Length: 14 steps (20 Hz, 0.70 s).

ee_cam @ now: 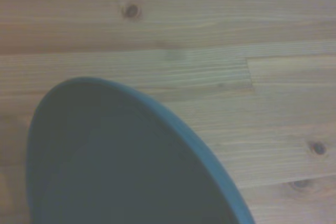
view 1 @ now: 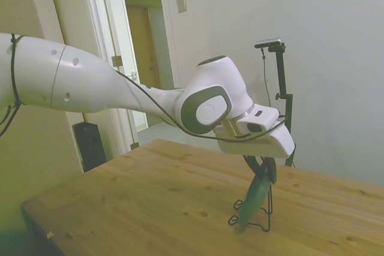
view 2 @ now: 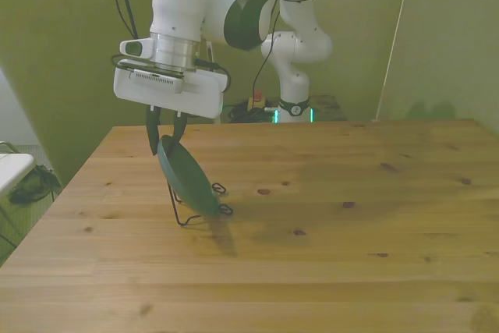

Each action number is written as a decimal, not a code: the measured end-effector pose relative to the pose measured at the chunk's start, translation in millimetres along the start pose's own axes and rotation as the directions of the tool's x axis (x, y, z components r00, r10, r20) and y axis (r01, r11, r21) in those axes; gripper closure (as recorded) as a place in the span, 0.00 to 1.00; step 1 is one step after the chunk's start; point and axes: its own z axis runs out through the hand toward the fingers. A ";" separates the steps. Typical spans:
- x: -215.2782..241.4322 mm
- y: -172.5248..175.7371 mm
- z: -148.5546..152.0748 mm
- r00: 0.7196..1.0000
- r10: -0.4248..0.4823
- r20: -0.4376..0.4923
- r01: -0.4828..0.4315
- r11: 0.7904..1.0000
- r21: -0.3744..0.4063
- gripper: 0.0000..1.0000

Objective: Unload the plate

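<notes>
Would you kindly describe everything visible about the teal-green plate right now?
The plate is round, shallow and dull teal-green, with a smooth, slightly raised rim and a matte look. It stands tilted on edge in a thin black wire stand on the wooden table. The gripper is at its top edge, fingers straddling the rim; whether they grip it is unclear.

The plate (ee_cam: 121, 166) runs off the wrist view's edge — its rim soft, the wire stand (view 2: 191, 212) not in sight there.

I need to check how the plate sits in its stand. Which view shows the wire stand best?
The front view: the wire stand shows under the tilted plate. The side view shows it partly behind the plate. The wrist view shows only plate and table.
</notes>
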 end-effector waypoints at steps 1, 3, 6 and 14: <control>1.2 -0.7 -2.1 1.000 0.000 -0.001 0.001 1.000 0.001 1.00; 3.7 -2.8 -7.1 1.000 -0.004 -0.003 0.004 1.000 0.002 1.00; 6.5 -6.5 -14.0 1.000 -0.008 -0.004 0.008 1.000 0.005 1.00; 7.1 -47.1 -63.3 1.000 0.010 0.001 -0.011 0.992 0.130 1.00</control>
